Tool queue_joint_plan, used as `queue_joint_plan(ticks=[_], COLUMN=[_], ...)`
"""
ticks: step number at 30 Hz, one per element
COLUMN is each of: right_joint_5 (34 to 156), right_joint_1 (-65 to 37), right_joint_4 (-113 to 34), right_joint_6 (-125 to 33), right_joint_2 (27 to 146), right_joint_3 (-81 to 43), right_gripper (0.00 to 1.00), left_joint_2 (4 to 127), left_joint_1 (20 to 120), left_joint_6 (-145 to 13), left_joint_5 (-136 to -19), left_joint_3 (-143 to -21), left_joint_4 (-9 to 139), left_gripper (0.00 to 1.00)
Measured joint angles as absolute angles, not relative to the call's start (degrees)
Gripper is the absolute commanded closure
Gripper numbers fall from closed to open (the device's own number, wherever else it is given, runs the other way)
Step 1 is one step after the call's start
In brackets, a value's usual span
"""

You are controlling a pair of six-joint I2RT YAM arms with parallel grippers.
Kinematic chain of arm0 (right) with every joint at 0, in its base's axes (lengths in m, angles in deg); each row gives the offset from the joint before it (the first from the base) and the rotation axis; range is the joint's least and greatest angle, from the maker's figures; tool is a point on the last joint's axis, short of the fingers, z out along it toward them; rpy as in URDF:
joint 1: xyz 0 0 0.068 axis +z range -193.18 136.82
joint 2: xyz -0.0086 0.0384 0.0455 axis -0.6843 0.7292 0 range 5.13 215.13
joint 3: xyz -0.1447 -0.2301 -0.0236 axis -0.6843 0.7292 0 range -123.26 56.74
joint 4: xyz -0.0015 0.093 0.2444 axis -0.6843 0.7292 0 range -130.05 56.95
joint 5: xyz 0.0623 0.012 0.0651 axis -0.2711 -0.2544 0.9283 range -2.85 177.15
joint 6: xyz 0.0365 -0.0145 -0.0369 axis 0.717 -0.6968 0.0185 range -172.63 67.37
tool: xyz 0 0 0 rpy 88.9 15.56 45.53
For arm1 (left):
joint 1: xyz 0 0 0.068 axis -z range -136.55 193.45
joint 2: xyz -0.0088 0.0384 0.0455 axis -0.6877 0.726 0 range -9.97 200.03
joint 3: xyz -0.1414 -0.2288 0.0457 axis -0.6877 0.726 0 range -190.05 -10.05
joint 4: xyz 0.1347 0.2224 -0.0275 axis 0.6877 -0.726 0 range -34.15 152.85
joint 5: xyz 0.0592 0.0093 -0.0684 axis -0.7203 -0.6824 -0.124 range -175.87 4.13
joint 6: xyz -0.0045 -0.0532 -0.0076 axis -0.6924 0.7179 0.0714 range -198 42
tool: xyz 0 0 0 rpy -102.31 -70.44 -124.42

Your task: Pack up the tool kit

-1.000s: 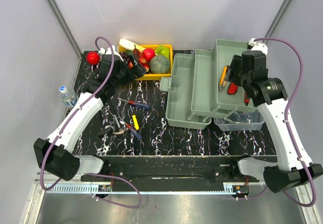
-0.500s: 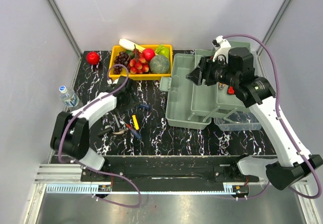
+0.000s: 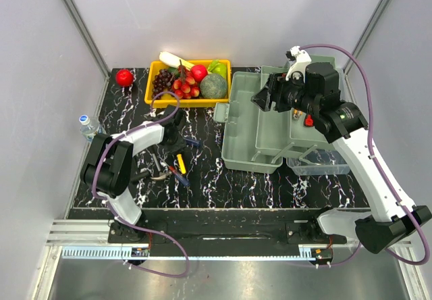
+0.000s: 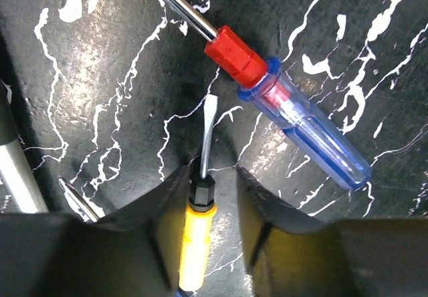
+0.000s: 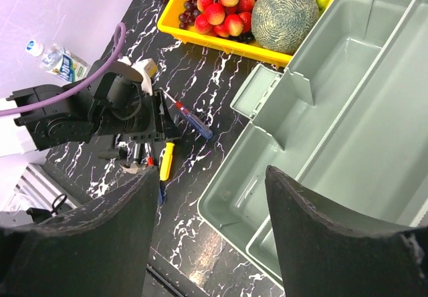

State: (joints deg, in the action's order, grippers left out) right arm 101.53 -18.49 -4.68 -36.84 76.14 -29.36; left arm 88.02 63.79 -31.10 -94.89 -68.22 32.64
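Toolbox [image 3: 243, 131] stands open. Left of it, the left gripper [image 4: 206, 190], closing, straddles the yellow-handled screwdriver [image 4: 192, 247]. It looks like the pickup step, with the squeeze under way. The right gripper [image 5: 212, 176] hangs released over the toolbox.

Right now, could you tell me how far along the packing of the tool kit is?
Partly done. The toolbox stands open, with a red-handled tool showing inside. The left gripper, closing, straddles the yellow screwdriver on the table; the right gripper hovers open and empty. The blue screwdriver and hammer await packing.
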Motion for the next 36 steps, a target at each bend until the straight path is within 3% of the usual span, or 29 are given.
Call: queue_joint_plan(ticks=[5,6,11,15,20,28,36], right_joint_5=[100.3,100.1,99.7,101.2,106.8,113.9,117.4], right_joint_1=[-18.5,-18.5,-18.5,-18.5,-16.5,-10.3,-9.2], right_joint_4=[-4.7,-4.7,-4.7,-4.8,-6.2,-11.6,-18.9], right_joint_6=[-37.2,-37.3,-38.2,-38.6,-40.1,-40.5,-35.1], right_joint_2=[76.1,76.1,76.5,77.7,79.7,83.5,85.8], right_joint_3=[-29.4,-29.4,-29.4,-29.4,-29.4,-29.9,-30.2], right_gripper=[0.29,0.27,0.23,0.09,0.05,0.07,0.23], left_joint_2=[88.1,88.1,87.5,83.5,73.5,64.3,64.3], left_joint_1=[63.8,63.8,63.8,63.8,63.8,64.5,67.6], left_joint_6=[-32.0,-32.4,-34.9,-38.1,-40.5,-34.1,-29.7], left_joint_5=[-95.3,-95.5,-96.3,-95.1,-86.7,-67.3,-58.2], left_joint_3=[-68.2,-68.3,-72.0,-77.7,-85.9,-87.3,-86.1], left_joint_4=[32.7,32.5,30.0,28.6,32.3,52.9,66.3], left_gripper=[0.99,1.0,1.0,1.0,1.0,1.0,1.0])
